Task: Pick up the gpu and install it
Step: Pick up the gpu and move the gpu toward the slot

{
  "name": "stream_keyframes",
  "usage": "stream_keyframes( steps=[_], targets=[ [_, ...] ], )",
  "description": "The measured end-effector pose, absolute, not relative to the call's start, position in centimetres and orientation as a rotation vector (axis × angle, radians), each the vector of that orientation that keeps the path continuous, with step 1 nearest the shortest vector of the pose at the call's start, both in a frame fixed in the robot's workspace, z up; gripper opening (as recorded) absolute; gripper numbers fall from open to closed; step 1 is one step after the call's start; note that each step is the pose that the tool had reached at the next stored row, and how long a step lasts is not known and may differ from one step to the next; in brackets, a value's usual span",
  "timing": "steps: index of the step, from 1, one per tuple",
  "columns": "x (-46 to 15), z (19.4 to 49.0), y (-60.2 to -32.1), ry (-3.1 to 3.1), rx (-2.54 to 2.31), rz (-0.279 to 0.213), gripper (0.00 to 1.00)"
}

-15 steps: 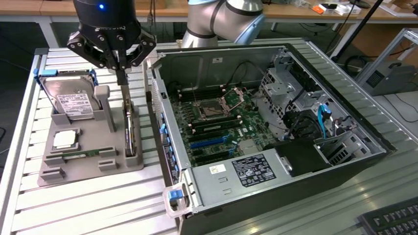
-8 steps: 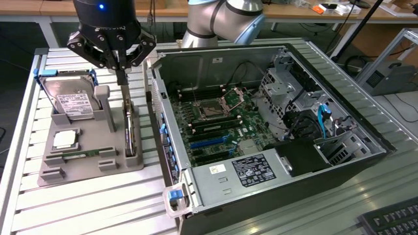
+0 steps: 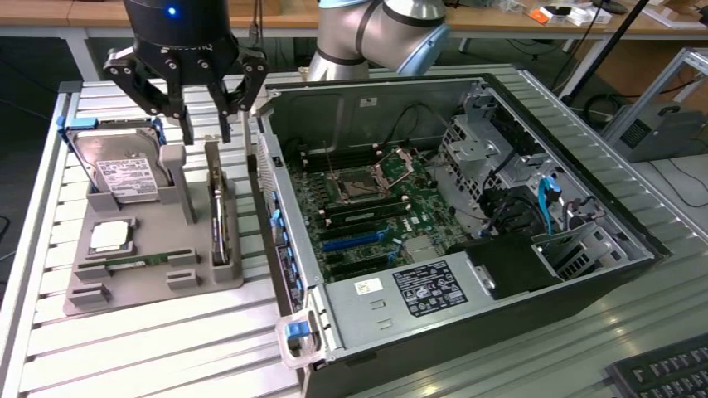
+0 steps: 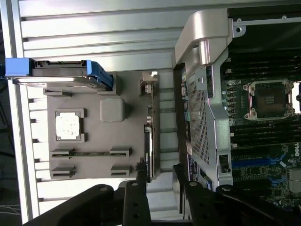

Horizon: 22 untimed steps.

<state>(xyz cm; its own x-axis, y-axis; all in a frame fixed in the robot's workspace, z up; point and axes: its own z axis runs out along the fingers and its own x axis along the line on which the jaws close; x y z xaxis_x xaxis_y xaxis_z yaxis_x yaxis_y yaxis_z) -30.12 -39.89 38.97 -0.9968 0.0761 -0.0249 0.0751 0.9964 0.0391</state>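
Observation:
The gpu [image 3: 218, 207] stands on its long edge in a slot at the right side of the grey holder tray [image 3: 144, 286]. In the wrist view the gpu [image 4: 148, 132] appears edge-on, a thin dark card with a silver bracket end. My gripper [image 3: 206, 124] hangs just above the card's far end, its black fingers [image 3: 184, 123] apart and open, with nothing between them. In the wrist view my gripper [image 4: 159, 186] straddles the line of the card, one finger on each side.
On the tray also stand a silver hard drive [image 3: 122, 172] in a blue carrier, a CPU [image 3: 111, 236] and a RAM stick [image 3: 138, 261]. The open PC case [image 3: 366, 99] lies to the exterior view's right, its motherboard [image 3: 366, 215] and blue expansion slots [image 3: 351, 242] exposed. Its side wall [image 4: 200, 117] stands close to the gpu.

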Motion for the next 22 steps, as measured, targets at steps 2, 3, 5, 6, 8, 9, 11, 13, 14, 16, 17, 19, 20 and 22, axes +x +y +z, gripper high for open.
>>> stream_keyframes(
  steps=[2,3,5,6,8,9,11,13,14,16,17,19,20,22],
  targets=[
    [-30.12,38.97,-39.89,3.112,0.118,0.059,0.42],
    [-30.12,38.97,-39.89,3.112,0.118,0.059,0.48],
    [-30.12,38.97,-39.89,3.112,0.118,0.059,0.48],
    [-30.12,38.97,-39.89,3.112,0.118,0.059,0.48],
    [-30.12,38.94,-39.89,3.113,0.118,0.059,0.48],
    [-30.12,38.86,-39.9,3.112,0.118,0.059,0.48],
    [-30.13,38.79,-39.9,3.112,0.118,0.059,0.48],
    [-30.13,38.66,-39.89,3.112,0.118,0.059,0.48],
    [-30.14,38.59,-39.89,3.112,0.118,0.059,0.48],
    [-30.14,38.51,-39.89,3.112,0.118,0.059,0.48],
    [-30.15,38.46,-39.9,3.113,0.118,0.059,0.48],
    [-30.16,38.4,-39.89,3.113,0.118,0.059,0.48],
    [-30.16,38.37,-39.89,3.112,0.118,0.059,0.48],
    [-30.16,38.3,-39.89,3.112,0.118,0.059,0.48]
  ],
)
